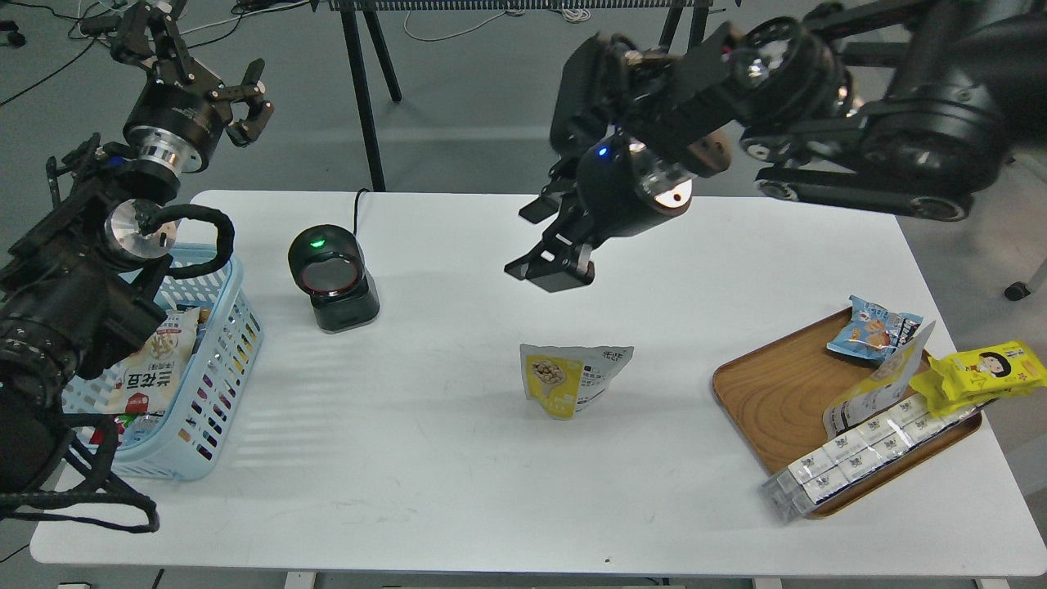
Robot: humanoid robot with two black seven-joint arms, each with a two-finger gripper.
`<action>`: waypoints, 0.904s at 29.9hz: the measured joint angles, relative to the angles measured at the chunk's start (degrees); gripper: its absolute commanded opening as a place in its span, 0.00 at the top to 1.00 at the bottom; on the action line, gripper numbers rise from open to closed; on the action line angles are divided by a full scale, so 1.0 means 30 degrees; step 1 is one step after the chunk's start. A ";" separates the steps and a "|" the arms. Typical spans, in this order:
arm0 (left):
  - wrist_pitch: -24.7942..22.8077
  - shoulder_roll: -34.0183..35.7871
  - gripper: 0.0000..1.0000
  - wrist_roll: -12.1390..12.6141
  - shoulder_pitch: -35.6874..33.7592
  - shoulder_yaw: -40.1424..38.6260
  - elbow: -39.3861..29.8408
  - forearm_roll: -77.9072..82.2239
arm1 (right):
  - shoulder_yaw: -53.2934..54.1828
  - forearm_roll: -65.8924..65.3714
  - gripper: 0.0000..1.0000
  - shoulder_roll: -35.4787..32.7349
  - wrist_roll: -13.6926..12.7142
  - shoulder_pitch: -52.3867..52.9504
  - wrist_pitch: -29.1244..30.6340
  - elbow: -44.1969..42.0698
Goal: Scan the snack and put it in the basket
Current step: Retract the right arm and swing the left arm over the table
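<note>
The snack (572,380) is a small pouch with a yellow front showing nuts and a white-grey top, standing upright on the white table near its middle. My right gripper (546,242) hangs open and empty above the table, behind the pouch and a little to its left, apart from it. The light blue basket (237,327) stands at the table's left edge with several packets inside, partly hidden by my left arm. My left gripper (252,100) is raised high beyond the table's far left corner, open and empty.
A black barcode scanner (331,278) with a green light stands between the basket and the pouch, toward the back. A wooden tray (761,393) at the right holds a blue packet (871,327), a yellow cartoon-face packet (981,372) and a row of white boxes (859,454).
</note>
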 measured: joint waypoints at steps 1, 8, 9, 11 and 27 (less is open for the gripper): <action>0.0000 -0.0003 0.01 0.0781 -0.0209 0.0028 -0.0004 0.0001 | 0.0333 0.0354 0.13 -0.0832 0.0005 -0.0329 0.0016 0.0001; 0.0000 -0.0149 0.01 0.2185 -0.1630 0.1925 -0.0683 0.0417 | 0.3287 0.2295 0.04 -0.5449 0.0001 -0.2999 0.0496 -0.0002; 0.0000 -0.0150 0.01 0.2144 -0.1832 0.2373 -0.0973 0.0606 | 0.3738 0.2672 0.03 -0.5974 0.0002 -0.3366 0.0792 -0.0040; -0.0001 -0.0118 0.04 0.2025 -0.2228 0.3190 -0.1741 0.1114 | 0.4499 0.3850 0.02 -0.6940 0.0001 -0.4103 0.1405 -0.0130; -0.0006 0.2715 0.08 0.1937 -0.3917 0.3756 -1.2763 1.6742 | 0.7727 1.6942 0.02 -1.3192 0.0003 -0.9828 0.2110 -0.1169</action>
